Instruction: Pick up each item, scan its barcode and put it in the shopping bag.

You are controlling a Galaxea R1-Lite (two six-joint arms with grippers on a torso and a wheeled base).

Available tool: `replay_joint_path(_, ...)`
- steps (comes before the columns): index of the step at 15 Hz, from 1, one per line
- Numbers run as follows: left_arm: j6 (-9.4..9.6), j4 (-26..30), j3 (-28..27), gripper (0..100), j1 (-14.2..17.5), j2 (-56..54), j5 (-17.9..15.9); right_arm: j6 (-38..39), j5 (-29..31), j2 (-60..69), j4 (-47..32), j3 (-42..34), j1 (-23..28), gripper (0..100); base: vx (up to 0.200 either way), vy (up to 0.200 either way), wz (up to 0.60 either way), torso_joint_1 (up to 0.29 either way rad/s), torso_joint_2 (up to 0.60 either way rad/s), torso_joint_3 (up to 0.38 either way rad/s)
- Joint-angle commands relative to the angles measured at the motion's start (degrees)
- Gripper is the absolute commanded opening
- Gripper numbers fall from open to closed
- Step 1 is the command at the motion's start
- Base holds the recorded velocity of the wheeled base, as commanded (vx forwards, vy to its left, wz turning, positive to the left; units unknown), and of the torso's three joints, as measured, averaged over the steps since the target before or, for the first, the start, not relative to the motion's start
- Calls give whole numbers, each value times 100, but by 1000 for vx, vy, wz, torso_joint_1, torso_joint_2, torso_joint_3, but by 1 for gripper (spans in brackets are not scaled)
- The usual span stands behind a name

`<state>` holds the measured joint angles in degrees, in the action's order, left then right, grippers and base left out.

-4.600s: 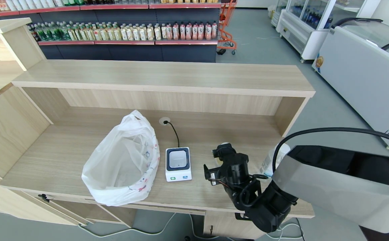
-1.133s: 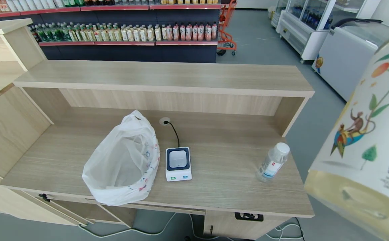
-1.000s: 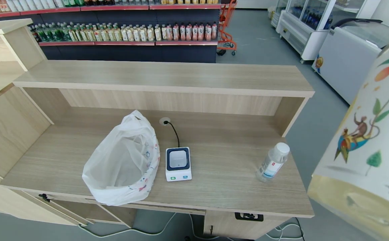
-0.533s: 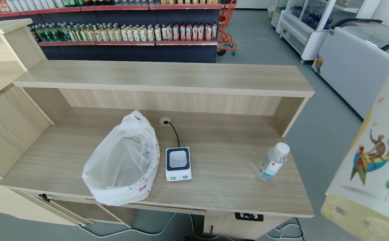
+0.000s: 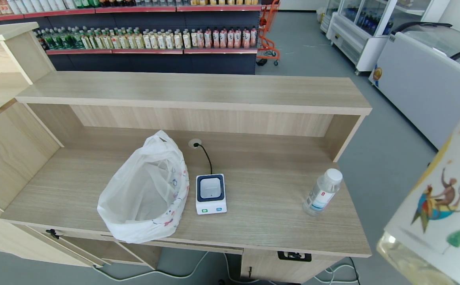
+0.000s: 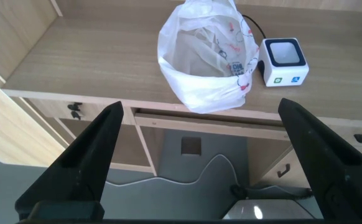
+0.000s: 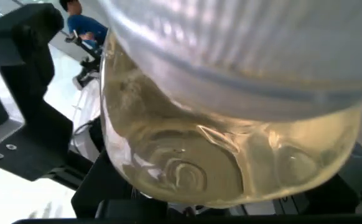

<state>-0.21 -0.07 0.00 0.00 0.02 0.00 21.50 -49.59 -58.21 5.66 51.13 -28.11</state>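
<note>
Sitting clamped in the right gripper (image 7: pixel 190 143): drink bottle (image 5: pixel 439 198).

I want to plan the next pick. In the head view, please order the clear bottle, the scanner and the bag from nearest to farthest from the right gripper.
The right gripper holds the yellow bottle at the right edge.
1. The clear bottle, at the counter's right end.
2. The scanner, at mid-counter.
3. The bag, left of the scanner.

Pale-drink bottle (image 5: pixel 447 198) cut by the head view's right and lower edges, label print blurred.
</note>
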Motion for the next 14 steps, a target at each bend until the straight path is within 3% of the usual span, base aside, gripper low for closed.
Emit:
replay_joint_path(1,-6,-1,0,100,0,6,0,-1931,433,-200,-3,-375,1045,0,0,0,0,0,0,0)
replay_joint_path(3,-6,-1,0,100,0,6,0,-3803,2340,-674,76,-534,1370,0,0,0,0,0,0,0)
replay_joint_path(5,3,-1,0,100,0,6,0,-4058,3685,-753,524,-868,1326,0,0,0,0,0,0,0)
replay_joint_path(6,-6,-1,0,100,0,6,0,-4093,4063,-788,946,-1149,1273,0,0,0,0,0,0,0)
replay_joint_path(8,3,-1,-9,100,0,6,0,-4418,4115,-788,1728,-1790,1150,0,0,0,0,0,0,0)
replay_joint_path(14,3,-1,0,100,0,6,0,-5402,4115,-911,1860,-2116,1572,0,0,0,0,0,0,0)
